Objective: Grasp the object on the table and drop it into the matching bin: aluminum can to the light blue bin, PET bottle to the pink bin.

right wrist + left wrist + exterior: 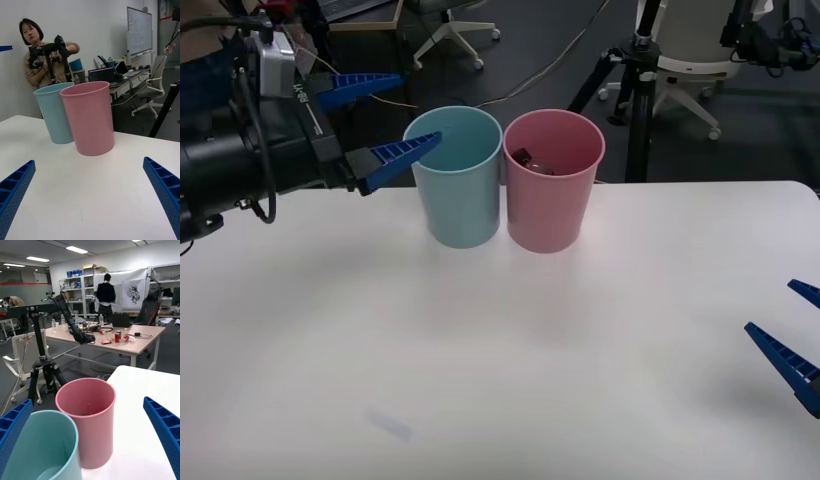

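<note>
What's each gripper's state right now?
Left gripper: open, empty, raised beside the light blue bin.
Right gripper: open, empty, well above the table.

PET bottle (532,160) inside pink bin (552,183) | left pincer (399,116) open beside light blue bin (457,180)
</note>
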{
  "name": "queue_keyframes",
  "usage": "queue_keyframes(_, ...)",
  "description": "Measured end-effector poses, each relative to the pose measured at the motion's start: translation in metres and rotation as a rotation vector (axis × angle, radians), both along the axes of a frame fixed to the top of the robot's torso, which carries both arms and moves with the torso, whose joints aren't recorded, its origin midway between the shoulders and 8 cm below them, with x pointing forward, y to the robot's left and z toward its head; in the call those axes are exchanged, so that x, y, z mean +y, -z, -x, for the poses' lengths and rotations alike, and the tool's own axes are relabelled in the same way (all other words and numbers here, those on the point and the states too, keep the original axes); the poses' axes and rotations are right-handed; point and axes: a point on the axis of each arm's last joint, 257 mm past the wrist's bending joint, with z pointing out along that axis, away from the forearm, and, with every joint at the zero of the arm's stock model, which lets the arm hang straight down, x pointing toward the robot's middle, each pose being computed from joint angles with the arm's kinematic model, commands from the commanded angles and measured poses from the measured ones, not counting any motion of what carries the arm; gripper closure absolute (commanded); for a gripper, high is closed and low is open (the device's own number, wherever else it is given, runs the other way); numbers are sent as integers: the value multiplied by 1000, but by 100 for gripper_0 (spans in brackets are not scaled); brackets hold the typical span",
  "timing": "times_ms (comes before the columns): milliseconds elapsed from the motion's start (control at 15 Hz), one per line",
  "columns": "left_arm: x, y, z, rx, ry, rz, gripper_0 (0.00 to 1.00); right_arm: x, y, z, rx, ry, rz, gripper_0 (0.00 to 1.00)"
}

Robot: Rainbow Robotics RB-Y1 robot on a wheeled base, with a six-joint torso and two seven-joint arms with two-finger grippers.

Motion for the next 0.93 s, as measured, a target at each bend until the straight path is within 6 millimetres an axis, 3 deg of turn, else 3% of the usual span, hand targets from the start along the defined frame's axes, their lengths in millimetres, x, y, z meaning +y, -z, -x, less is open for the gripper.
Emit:
queue_keyframes(400, 61, 26, 24, 20, -85, -32, 0, 0, 0, 0, 0, 0, 0, 0)
queue_keyframes(933, 105, 62, 45, 29, -161, -35, 0, 0, 0, 0, 0, 0, 0, 0)
